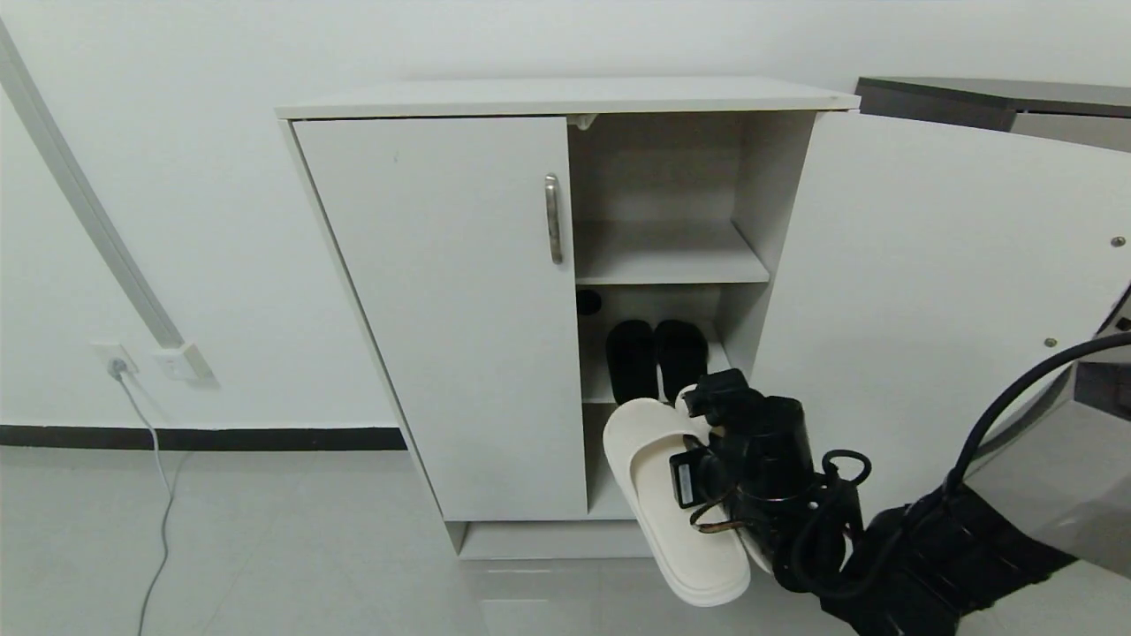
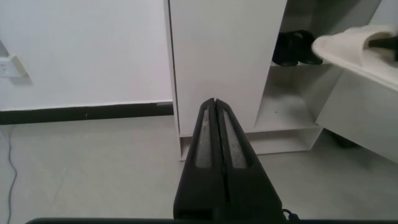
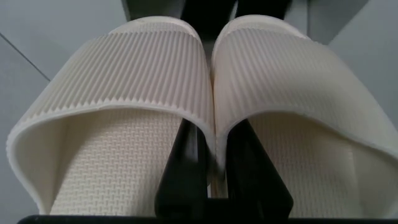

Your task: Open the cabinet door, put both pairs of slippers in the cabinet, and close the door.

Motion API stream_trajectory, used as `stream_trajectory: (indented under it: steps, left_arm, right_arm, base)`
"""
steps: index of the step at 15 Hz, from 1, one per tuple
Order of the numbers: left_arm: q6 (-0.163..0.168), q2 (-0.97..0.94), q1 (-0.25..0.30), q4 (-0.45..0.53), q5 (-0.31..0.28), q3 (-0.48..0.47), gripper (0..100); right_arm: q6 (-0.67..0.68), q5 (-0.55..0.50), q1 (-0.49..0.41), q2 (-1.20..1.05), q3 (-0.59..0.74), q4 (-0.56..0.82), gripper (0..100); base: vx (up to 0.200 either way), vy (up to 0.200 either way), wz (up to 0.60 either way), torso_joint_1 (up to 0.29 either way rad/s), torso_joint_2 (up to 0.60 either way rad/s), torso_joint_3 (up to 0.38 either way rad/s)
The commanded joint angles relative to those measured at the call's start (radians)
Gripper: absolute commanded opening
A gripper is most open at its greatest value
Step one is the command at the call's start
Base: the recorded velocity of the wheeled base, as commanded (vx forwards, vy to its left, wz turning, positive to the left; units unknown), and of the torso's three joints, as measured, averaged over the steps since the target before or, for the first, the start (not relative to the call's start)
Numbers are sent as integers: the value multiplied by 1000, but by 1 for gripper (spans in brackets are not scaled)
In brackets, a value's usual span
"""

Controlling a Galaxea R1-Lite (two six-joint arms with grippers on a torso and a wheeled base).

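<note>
Right pincer grips the white slippers by their inner edges at five o'clock, before the open cabinet. Black slippers sit on its middle shelf. Meanwhile the left pincer is pressed closed. Grey floor, wall socket at nine o'clock.

White wall, glossy grey floor (black skirting)

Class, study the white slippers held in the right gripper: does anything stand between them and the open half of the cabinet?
Nothing visible does. The right door is swung wide. The white slippers hang just before the opening. The black slippers lie on the middle shelf; the shelf above and the bottom compartment look free.
</note>
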Motion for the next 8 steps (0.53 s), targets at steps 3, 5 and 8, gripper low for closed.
stream_trajectory:
  steps: [3,5,8]
  left_arm:
    - [0,0,0,0,0,0,0]
    - [0,0,0,0,0,0,0]
    - [0,0,0,0,0,0,0]
  right_arm:
    - [191,-109,48,-77,-217,401,0]
    - [188,-170,52,-118,-290,484,0]
    - [123,-172,51,-135,-335,479,0]
  base:
    - [0,0,0,0,0,0]
    - [0,0,0,0,0,0]
    - [0,0,0,0,0,0]
